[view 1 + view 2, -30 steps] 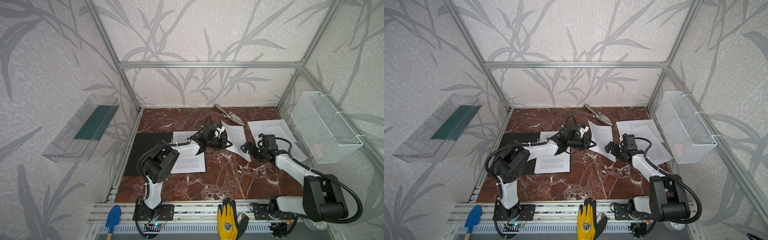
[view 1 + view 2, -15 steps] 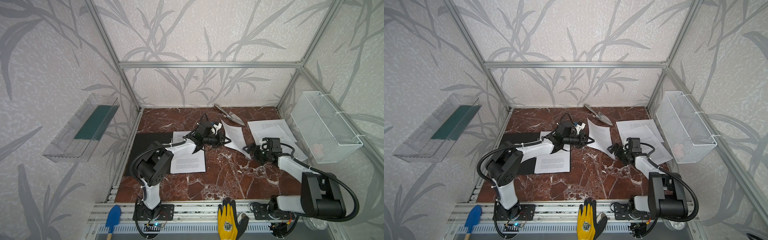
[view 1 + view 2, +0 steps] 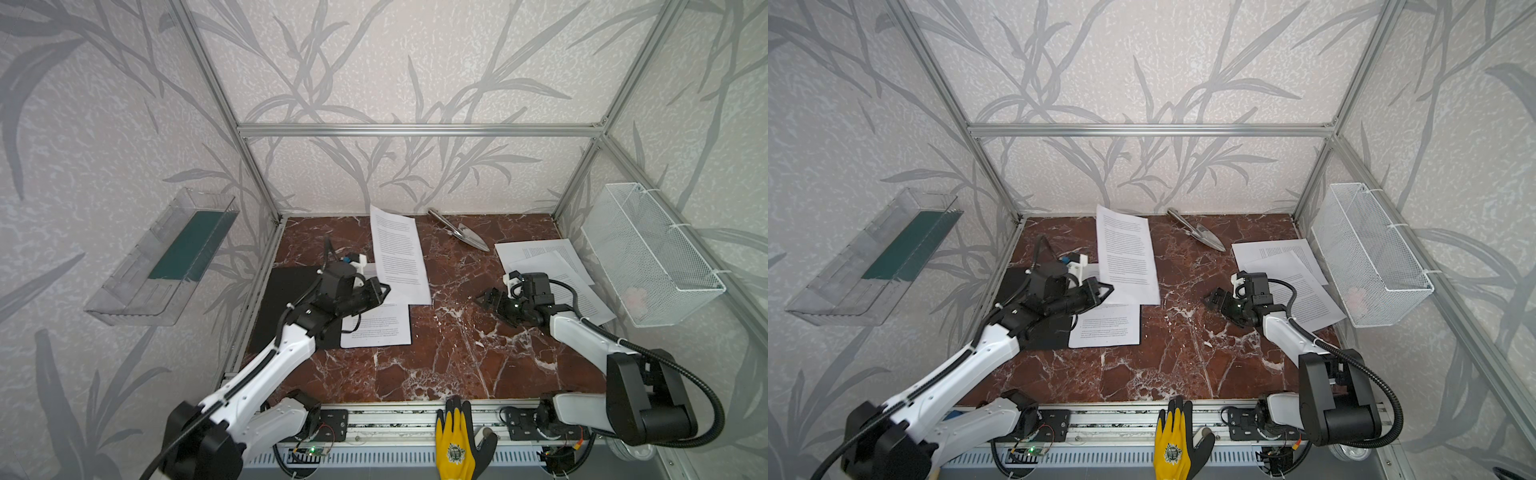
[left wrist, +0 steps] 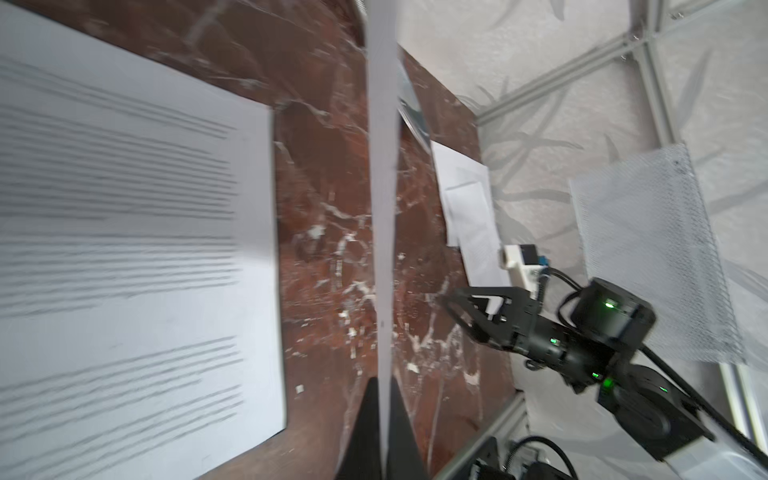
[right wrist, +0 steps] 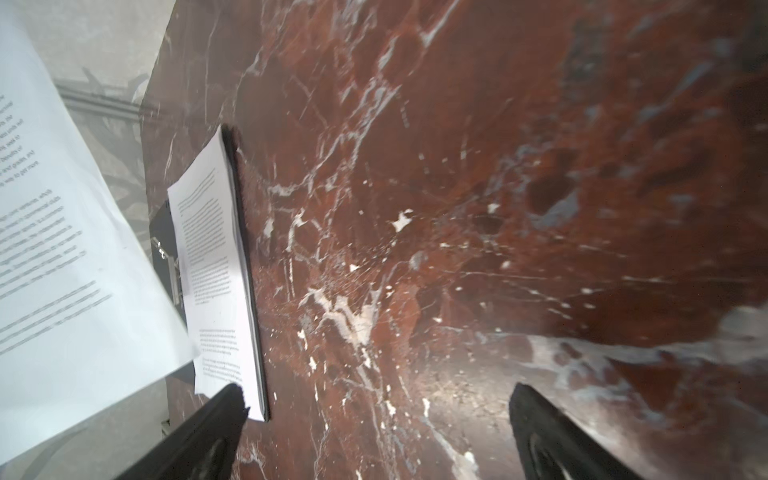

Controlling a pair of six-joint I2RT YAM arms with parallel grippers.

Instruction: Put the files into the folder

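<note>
My left gripper [image 3: 384,289] [image 3: 1106,289] is shut on the corner of one of the files, a printed white sheet [image 3: 399,253] [image 3: 1127,253] held off the table and rising toward the back wall. The left wrist view shows this sheet [image 4: 384,208] edge-on between the closed fingers. A second sheet [image 3: 376,328] [image 5: 212,270] lies on the black folder [image 3: 286,299] [image 5: 160,232], within its right half. Two more sheets [image 3: 552,270] lie overlapped at the right. My right gripper [image 3: 490,297] [image 5: 376,403] hovers low over bare marble, open and holding nothing.
A metal trowel [image 3: 461,235] lies near the back wall. A white wire basket [image 3: 652,257] hangs on the right wall. On the left wall is a clear tray [image 3: 137,291] holding a dark green panel. A yellow glove [image 3: 455,440] sits on the front rail.
My left gripper has pulled the held sheet leftward, toward the folder, and the sheet now stands more stretched toward the back. The right gripper has hardly moved and stays open.
</note>
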